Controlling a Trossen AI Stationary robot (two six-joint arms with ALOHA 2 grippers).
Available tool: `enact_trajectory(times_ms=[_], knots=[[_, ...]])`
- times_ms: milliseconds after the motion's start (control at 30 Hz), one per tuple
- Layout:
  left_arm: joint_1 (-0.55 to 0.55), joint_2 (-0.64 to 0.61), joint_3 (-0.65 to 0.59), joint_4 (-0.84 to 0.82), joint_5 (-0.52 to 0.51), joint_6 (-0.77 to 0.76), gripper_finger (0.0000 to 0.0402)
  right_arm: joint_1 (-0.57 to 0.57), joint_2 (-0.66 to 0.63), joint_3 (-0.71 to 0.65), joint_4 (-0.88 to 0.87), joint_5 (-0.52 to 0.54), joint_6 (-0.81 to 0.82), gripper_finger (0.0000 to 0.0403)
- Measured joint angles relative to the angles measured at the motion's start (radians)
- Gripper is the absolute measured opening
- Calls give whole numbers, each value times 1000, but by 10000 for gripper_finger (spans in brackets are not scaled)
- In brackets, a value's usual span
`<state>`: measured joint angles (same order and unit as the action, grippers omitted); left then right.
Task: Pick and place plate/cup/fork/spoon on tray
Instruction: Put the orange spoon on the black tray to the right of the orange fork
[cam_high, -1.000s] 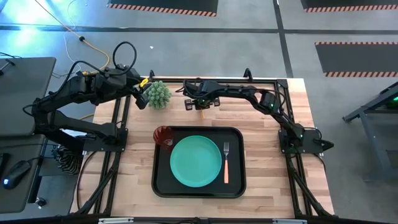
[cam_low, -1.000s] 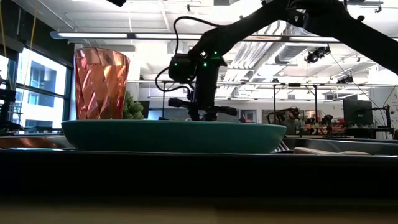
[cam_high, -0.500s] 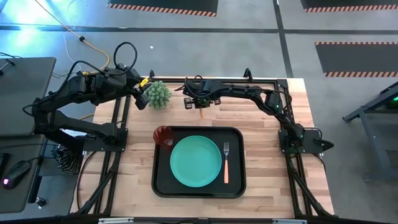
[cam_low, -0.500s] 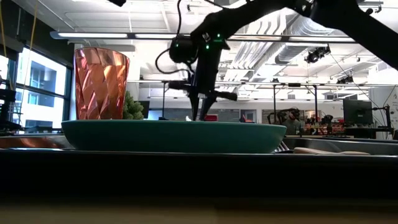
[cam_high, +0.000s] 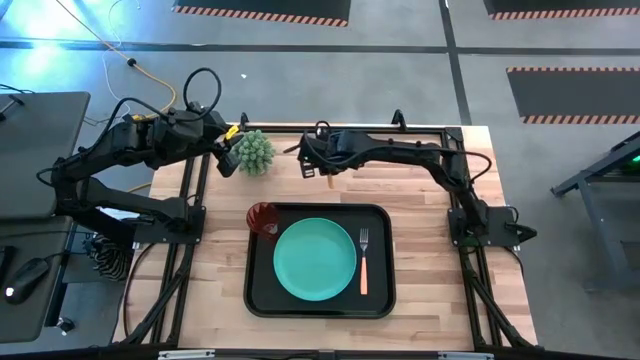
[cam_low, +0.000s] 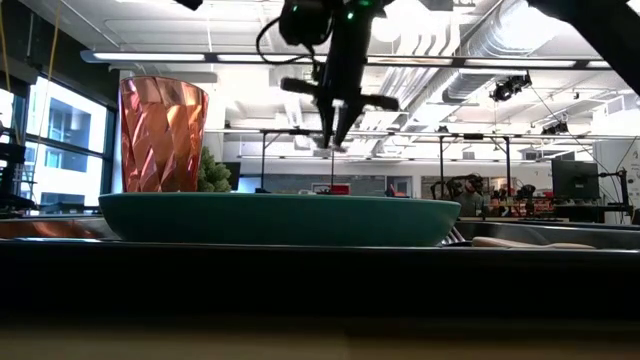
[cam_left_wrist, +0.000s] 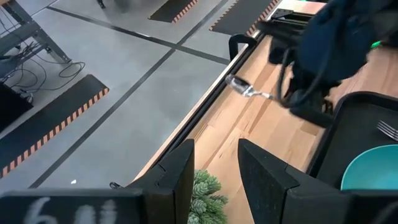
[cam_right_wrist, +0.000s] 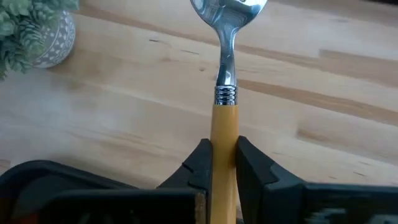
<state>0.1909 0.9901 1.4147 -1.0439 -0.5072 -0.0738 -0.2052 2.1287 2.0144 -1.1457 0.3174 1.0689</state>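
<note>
— Two dark fingers of the right gripper (cam_right_wrist: 222, 163) pinch the spoon (cam_right_wrist: 225, 93) by its orange handle, bowl pointing forward. What has changed?

— A second ago that gripper sat low at the far edge of the table (cam_high: 420, 290); now it has risen, and the spoon (cam_low: 333, 140) hangs clear above the wood, beyond the tray's far rim. So the pick looks done, and carrying it over should come next.

— And the tray (cam_high: 382, 298)?

— It holds the teal plate (cam_high: 315, 260) in the middle and the fork (cam_high: 363, 262) just right of it. The red cup (cam_high: 263, 217) stands at the far-left corner.

— The other arm?

— The left gripper (cam_left_wrist: 214, 171) waits, fingers parted and empty, at the far left by the small green plant (cam_high: 253, 151).
</note>
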Motion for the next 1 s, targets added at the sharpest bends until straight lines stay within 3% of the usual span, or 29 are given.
enact_trajectory(times_ms=[333,733,1000], knots=[[0,0,0,0,0,0,115,55,-99,0,-121,138,4,24],[0,0,0,1,0,0,115,130,-193,0,-426,268,134,24],[0,0,0,1,0,-1,115,163,-265,0,-426,312,102,24]])
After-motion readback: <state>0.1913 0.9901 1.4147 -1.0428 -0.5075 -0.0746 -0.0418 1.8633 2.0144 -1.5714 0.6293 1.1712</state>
